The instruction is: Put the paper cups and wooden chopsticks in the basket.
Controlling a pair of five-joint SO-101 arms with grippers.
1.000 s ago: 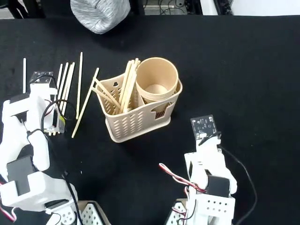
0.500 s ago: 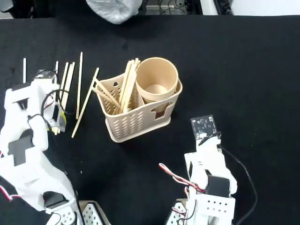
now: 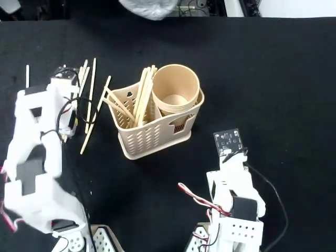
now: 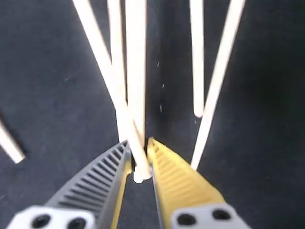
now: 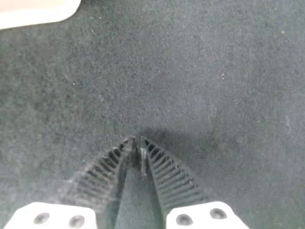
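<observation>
A beige slotted basket (image 3: 139,139) stands mid-table with stacked paper cups (image 3: 176,89) in one half and several chopsticks (image 3: 142,97) in the other. More wooden chopsticks (image 3: 90,100) lie loose on the black cloth to its left. My left gripper (image 4: 138,157) is over that pile, shut on a few chopsticks (image 4: 128,86) near their ends; the left arm (image 3: 39,131) covers part of the pile. My right gripper (image 5: 137,150) rests shut and empty on the cloth, with the right arm (image 3: 231,184) below and right of the basket.
A single chopstick (image 3: 27,83) lies apart at the far left. A grey bundle (image 3: 149,6) sits at the table's back edge. The basket's corner (image 5: 38,10) shows far off in the right wrist view. Bare cloth stretches to the right of the basket.
The left arm has swung toward the basket with chopsticks in its gripper, and the loose pile has shifted and fanned. The grey bundle slid right. The right arm stayed still.
</observation>
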